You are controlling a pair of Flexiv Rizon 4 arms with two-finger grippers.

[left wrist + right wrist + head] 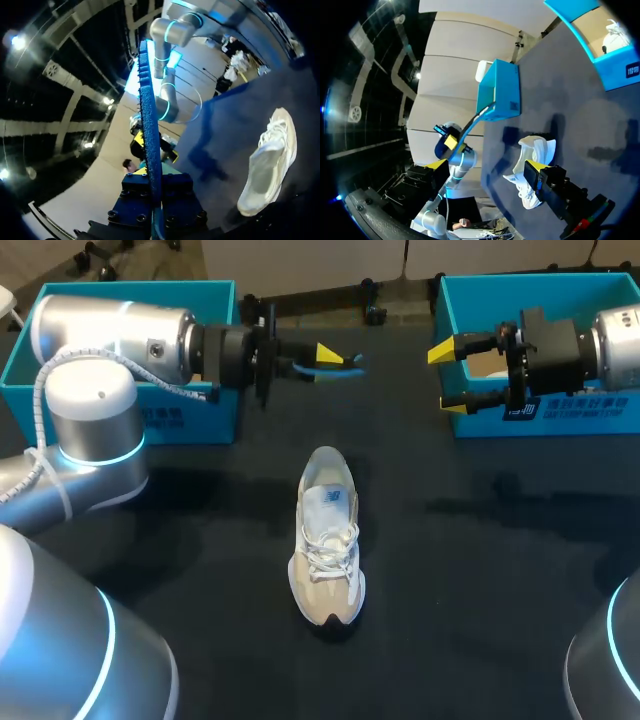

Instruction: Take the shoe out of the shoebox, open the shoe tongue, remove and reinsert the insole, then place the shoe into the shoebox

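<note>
The white shoe (327,540) is sitting upright in the middle of the dark desk (500,580), outside both blue boxes. The left claw (325,358) is gripping the blue insole (350,363) above the desk, near the left box (190,418). The right claw (447,378) is hanging open just beside the right box (590,412).

Black matte table (480,620), cloth-like top; soft darker shadows lie across its left and right parts.
</note>
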